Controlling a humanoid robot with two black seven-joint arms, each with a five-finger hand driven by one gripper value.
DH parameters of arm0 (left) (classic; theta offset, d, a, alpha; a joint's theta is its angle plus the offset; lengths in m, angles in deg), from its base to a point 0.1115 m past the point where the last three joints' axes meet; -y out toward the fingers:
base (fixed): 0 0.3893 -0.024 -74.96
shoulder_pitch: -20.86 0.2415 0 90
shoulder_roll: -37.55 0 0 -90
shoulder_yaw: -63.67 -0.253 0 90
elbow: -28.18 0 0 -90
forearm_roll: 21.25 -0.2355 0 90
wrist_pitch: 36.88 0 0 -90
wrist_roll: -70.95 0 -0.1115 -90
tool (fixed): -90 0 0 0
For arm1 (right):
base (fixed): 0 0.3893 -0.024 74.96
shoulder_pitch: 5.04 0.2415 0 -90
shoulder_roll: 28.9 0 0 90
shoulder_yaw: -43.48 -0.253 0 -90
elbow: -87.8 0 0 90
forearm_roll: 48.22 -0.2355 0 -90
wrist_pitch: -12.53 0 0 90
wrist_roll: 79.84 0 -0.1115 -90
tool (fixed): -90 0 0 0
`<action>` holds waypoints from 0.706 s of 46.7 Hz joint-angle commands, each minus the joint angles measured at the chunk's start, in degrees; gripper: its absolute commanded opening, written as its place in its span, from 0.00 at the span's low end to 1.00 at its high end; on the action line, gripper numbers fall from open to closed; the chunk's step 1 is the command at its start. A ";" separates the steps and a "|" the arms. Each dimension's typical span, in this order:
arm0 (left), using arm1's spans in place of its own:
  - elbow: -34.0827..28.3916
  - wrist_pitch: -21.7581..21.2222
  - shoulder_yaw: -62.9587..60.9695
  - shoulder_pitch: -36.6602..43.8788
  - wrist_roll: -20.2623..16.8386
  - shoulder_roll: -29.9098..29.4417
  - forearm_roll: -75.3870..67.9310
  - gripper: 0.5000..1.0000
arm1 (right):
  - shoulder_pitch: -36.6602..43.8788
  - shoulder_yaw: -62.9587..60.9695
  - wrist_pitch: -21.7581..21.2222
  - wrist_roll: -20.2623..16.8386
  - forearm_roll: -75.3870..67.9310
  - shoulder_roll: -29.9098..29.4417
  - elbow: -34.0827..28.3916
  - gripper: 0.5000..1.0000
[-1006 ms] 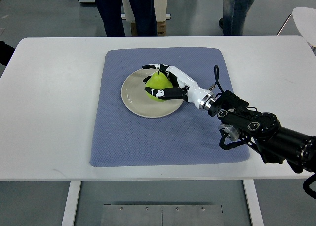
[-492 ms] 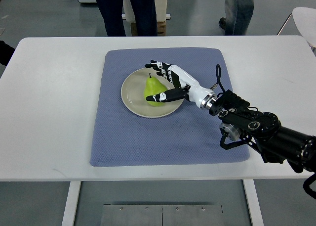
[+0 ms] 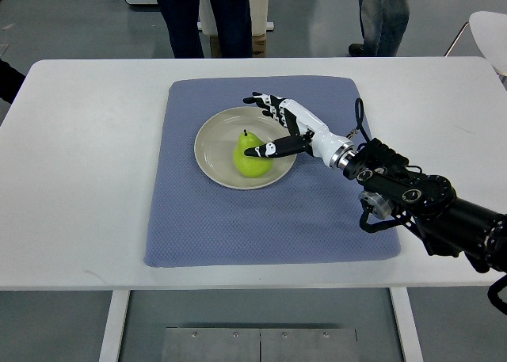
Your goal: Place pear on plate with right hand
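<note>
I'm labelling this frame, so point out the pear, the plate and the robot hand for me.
pear (image 3: 249,159), top view, on its wide green lower body.
plate (image 3: 212,144), top view, on the bare beige surface left of the fruit.
right robot hand (image 3: 283,126), top view, on the white back of the open hand.

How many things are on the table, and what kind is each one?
Pear: 1, green, on the plate
Plate: 1, beige
Mat: 1, blue-grey, under the plate
Robot right hand: 1, fingers spread beside the pear
Total: 4
</note>
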 commanded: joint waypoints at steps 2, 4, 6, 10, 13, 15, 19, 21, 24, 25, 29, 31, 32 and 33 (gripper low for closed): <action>0.00 0.00 0.02 0.00 0.02 0.00 -0.10 1.00 | 0.00 -0.09 -0.30 0.00 -0.09 -0.01 0.35 0.99; 0.00 0.00 -0.06 0.00 0.02 0.00 -0.10 1.00 | 0.00 -0.18 -1.00 0.00 -0.09 -0.01 0.35 0.99; 0.00 0.00 0.02 0.00 0.02 0.00 -0.01 1.00 | 0.09 -0.44 -1.96 0.26 -0.09 -0.01 0.35 0.99; 0.08 0.00 -0.06 0.00 0.02 0.00 -0.01 1.00 | 0.00 -1.32 -3.64 0.35 -0.09 -0.01 0.35 0.99; 0.08 0.00 0.02 0.00 0.02 0.00 -0.01 1.00 | 0.00 -1.50 -4.43 0.53 -0.09 -0.01 0.35 0.99; 0.00 0.00 0.02 0.00 0.02 0.00 -0.01 1.00 | 0.00 -1.67 -4.95 0.62 -0.09 -0.01 0.35 0.99; 0.00 0.00 0.02 0.00 0.02 0.00 -0.01 1.00 | 0.00 -1.76 -5.66 0.70 -0.09 -0.01 0.35 0.99; 0.00 0.00 0.02 0.00 0.02 0.00 -0.01 1.00 | -0.09 -1.76 -5.75 0.70 -0.09 -0.01 0.44 0.99; 0.00 0.00 0.02 0.00 0.02 0.00 -0.01 1.00 | -0.09 -2.20 -5.92 0.79 -0.09 0.69 0.44 0.99; 0.00 0.00 0.02 0.00 0.02 0.00 -0.01 1.00 | -0.17 -2.46 -5.92 0.79 -0.09 1.13 0.44 0.99; 0.00 0.00 0.02 0.00 0.02 0.00 -0.01 1.00 | -0.26 -4.04 -6.36 0.81 -0.09 2.98 0.70 0.99; 0.00 0.00 0.02 0.00 0.02 0.00 -0.01 1.00 | -0.26 -4.66 -7.15 0.79 -0.09 3.77 0.88 0.99; 0.00 0.00 0.02 0.00 0.02 0.00 -0.01 1.00 | -0.26 -4.92 -7.42 0.79 -0.09 4.12 1.23 0.99; 0.08 0.00 0.02 0.00 0.02 0.00 -0.01 1.00 | -0.26 -5.19 -7.68 0.79 -0.09 4.39 1.58 0.99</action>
